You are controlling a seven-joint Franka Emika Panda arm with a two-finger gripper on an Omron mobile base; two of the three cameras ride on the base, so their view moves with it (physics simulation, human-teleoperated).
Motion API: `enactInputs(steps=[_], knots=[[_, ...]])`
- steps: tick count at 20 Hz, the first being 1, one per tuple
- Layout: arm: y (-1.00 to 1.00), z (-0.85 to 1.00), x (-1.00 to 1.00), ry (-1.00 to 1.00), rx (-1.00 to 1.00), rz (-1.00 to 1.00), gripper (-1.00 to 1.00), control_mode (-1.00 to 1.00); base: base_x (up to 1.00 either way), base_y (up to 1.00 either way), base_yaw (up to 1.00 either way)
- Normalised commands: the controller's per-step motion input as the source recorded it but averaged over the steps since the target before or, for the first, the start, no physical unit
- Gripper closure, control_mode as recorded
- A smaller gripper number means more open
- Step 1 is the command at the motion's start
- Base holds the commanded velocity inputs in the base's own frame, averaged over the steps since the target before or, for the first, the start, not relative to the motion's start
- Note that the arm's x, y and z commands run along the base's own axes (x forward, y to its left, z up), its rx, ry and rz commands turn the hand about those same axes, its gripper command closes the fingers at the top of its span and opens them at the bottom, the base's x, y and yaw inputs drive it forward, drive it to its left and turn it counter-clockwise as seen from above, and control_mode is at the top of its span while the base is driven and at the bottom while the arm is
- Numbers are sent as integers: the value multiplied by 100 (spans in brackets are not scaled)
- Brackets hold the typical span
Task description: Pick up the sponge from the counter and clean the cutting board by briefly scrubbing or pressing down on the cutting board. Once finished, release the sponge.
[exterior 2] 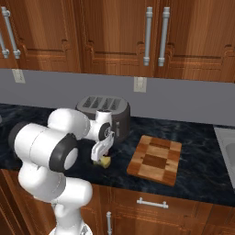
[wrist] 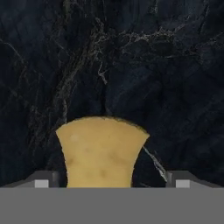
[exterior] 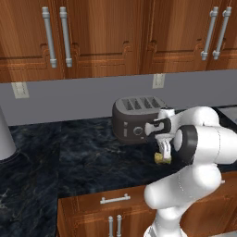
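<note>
The yellow-tan sponge (exterior: 162, 159) (exterior 2: 105, 161) lies on the dark marbled counter (exterior: 69, 157) in front of the toaster. My gripper (exterior: 163, 150) (exterior 2: 98, 153) points down over it. In the hand view the sponge (wrist: 101, 153) sits between the two fingertips, and my gripper (wrist: 112, 182) is open, with a small gap on each side of the sponge. The checkered wooden cutting board (exterior 2: 155, 159) lies flat on the counter to the right of the sponge, about a hand's width away.
A dark grey four-slot toaster (exterior: 136, 118) (exterior 2: 105, 112) stands just behind the gripper. Wooden wall cabinets hang above, and drawer fronts (exterior 2: 151, 202) run below the counter's front edge. A sink edge (exterior 2: 227, 147) shows at the far right.
</note>
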Motion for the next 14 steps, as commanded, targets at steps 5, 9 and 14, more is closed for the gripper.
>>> enactInputs(steps=[5,9,14], knots=[[0,81,-18,-8,0,0,-100,-100,0,0,0],[0,85,-31,-8,0,0,-100,-100,0,0,0],[2,81,-46,-5,0,0,-100,-100,0,0,0]])
